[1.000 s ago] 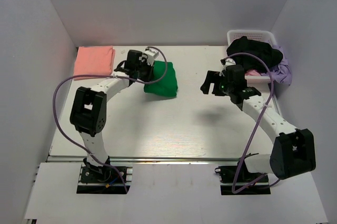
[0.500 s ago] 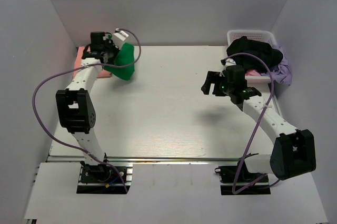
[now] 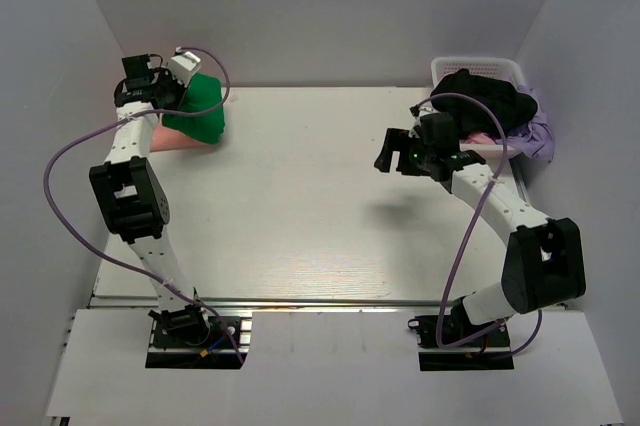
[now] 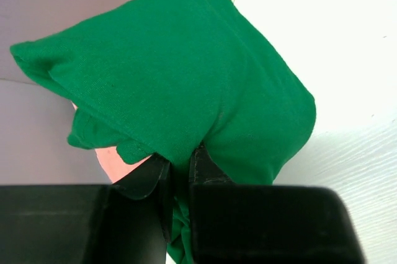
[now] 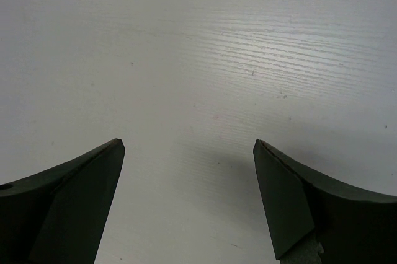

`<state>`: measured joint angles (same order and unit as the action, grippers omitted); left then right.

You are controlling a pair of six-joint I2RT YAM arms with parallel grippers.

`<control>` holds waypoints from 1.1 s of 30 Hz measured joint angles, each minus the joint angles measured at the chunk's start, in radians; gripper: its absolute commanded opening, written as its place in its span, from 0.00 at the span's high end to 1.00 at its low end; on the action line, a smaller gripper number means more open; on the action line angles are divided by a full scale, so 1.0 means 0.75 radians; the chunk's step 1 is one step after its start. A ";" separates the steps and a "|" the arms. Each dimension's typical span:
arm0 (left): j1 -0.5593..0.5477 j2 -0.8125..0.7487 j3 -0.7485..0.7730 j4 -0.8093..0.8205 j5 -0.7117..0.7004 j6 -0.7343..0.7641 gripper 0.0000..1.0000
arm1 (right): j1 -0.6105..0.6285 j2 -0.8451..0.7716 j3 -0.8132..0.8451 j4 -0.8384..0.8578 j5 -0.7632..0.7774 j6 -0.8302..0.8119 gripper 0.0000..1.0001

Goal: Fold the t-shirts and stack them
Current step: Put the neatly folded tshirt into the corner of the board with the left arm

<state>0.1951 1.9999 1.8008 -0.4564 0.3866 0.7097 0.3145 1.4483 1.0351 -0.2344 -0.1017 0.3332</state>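
Note:
The folded green t-shirt (image 3: pixel 198 110) hangs bunched at the table's far left corner, with my left gripper (image 3: pixel 172 96) shut on its edge. In the left wrist view the green cloth (image 4: pixel 186 78) fills the frame and is pinched between the black fingers (image 4: pixel 208 168). Under it lies the salmon-pink t-shirt (image 3: pixel 172 138), mostly covered; a pink patch (image 4: pixel 115 155) peeks out below the green. My right gripper (image 3: pixel 387 153) hovers open over bare table at the right, nothing between its fingertips (image 5: pixel 105 158).
A white basket (image 3: pixel 480 68) at the far right corner holds a heap of dark and purple clothes (image 3: pixel 490 101). White walls close in on the left, back and right. The white table (image 3: pixel 320 206) runs between the arms.
My left arm has swung the green t-shirt from the table's middle-left to the far left corner, over the pink one. The right gripper has barely moved, still open.

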 measured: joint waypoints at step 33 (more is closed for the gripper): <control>0.208 0.396 0.350 0.052 -0.129 -0.331 0.01 | 0.001 0.183 0.146 0.001 -0.152 0.095 0.10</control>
<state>0.3508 2.2967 2.0632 -0.4175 0.2897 0.4618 0.3153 1.5856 1.1446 -0.2337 -0.2157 0.4046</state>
